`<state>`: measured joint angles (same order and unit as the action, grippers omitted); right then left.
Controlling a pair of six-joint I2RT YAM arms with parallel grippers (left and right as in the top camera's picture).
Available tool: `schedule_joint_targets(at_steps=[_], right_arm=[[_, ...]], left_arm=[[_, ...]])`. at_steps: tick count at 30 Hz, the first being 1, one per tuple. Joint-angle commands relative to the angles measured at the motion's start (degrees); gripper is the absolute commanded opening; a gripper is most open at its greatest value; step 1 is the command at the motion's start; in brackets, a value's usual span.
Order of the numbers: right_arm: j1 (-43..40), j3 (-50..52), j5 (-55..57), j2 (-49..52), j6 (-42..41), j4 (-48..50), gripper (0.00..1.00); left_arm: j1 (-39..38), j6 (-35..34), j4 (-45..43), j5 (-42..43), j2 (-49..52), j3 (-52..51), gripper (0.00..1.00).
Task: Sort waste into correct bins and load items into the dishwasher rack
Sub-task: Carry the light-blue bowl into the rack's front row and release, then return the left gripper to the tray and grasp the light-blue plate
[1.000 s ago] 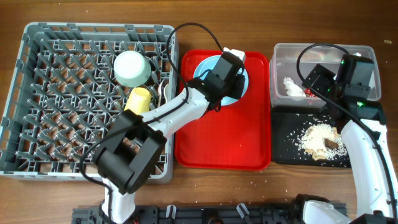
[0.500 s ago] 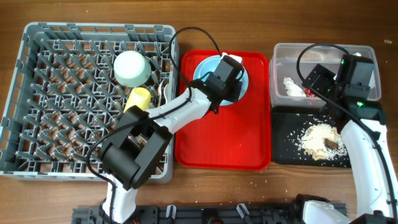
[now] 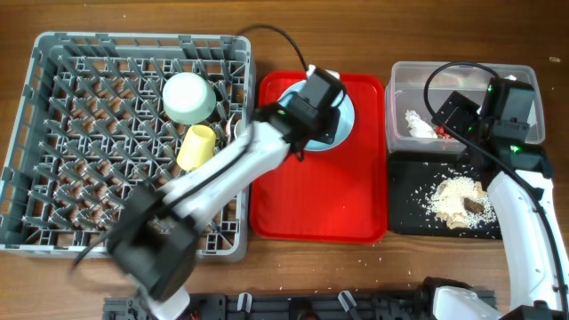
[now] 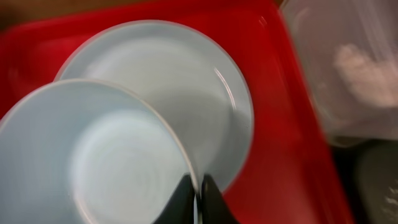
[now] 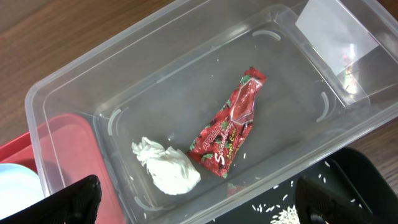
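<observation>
Grey plastic fills the left side of the wooden table (image 3: 133,284): the dishwasher rack (image 3: 22,160), its floor a grid of pegs. Inside it, towards its right wall, a pale green bowl (image 3: 188,96) sits mouth down, and just below it a yellow cup (image 3: 197,145) lies on its side. The left arm, blurred in the overhead view, crosses the rack's right edge and reaches over the red serving tray (image 3: 311,204) beside it. At the tray's far end is the light blue plate (image 4: 93,162). The left gripper (image 4: 199,193) has its two fingers pressed together on a light blue bowl's rim, pinching it. In the wrist view the plate (image 4: 186,81), of the same pale blue, lies behind on the red tray, partly covered by the pinched bowl; whether the pinched bowl is clear of the tray I cannot tell. Right of the red tray stands the clear tub (image 5: 62,87), with a white label (image 5: 336,34) on its wall. On its floor lie the crumpled white napkin (image 5: 165,165) and, touching it, the red wrapper (image 5: 230,124). The right gripper (image 5: 199,202) hangs above the tub with its fingers spread wide, holding nothing. Just in front of the tub is the black tray (image 3: 409,191), strewn with pale grains and carrying a heap of brown-and-whitish food scraps (image 3: 458,200) towards its right end.
</observation>
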<state>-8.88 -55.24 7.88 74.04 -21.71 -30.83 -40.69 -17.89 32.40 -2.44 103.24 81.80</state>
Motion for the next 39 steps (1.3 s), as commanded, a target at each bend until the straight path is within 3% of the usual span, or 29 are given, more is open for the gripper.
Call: schedule_joint_targets(at_steps=[1,3,5,7,9,12,19,26,27,28,31,36,37,39], right_arm=[[0.02,-0.98,-0.5,0.28,0.59,0.02,1.0],[0.02,-0.98,-0.5,0.28,0.61,0.02,1.0],[0.02,-0.98,-0.5,0.28,0.61,0.02,1.0],[0.02,-0.98,-0.5,0.28,0.63,0.02,1.0],[0.02,-0.98,-0.48,0.28,0.61,0.02,1.0],[0.02,-0.98,-0.5,0.28,0.61,0.02,1.0],[0.02,-0.98,-0.48,0.28,0.61,0.04,1.0],[0.02,-0.98,-0.5,0.28,0.63,0.02,1.0],[0.02,-0.98,-0.5,0.28,0.61,0.02,1.0],[0.02,-0.98,-0.48,0.28,0.59,0.02,1.0],[0.02,-0.98,-0.5,0.28,0.61,0.02,1.0],[0.02,-0.98,-0.5,0.28,0.61,0.02,1.0],[0.02,-0.98,-0.5,0.28,0.59,0.02,1.0],[0.02,-0.98,-0.5,0.28,0.61,0.04,1.0]], left_arm=[[4.11,-3.82,14.78,13.46,-19.85,4.68,0.04],[12.85,-3.45,29.4,27.85,-28.04,4.68,0.04],[21.77,3.5,40.54,42.12,-30.62,4.63,0.04],[32.26,18.08,52.11,60.02,-30.53,2.99,0.04],[38.12,27.17,57.27,70.47,-30.1,-1.95,0.04],[43.34,29.73,54.69,72.04,-30.1,-11.98,0.04],[63.28,29.68,35.34,74.16,-26.23,-39.21,0.04],[69.48,29.42,33.38,70.27,-23.04,-39.54,0.06],[70.62,29.46,34.07,69.81,-23.1,-38.69,0.11],[71.82,29.46,35.47,68.85,-23.1,-36.96,1.0],[73.79,29.44,41.18,61.2,-23.1,-27.56,1.0],[71.84,28.74,46.45,60.76,-28.52,-19.28,1.0],[70.71,27.04,45.59,60.04,-30.32,-19.26,0.99],[65.4,16.06,38.36,51.08,-35.76,-19.26,1.0]])
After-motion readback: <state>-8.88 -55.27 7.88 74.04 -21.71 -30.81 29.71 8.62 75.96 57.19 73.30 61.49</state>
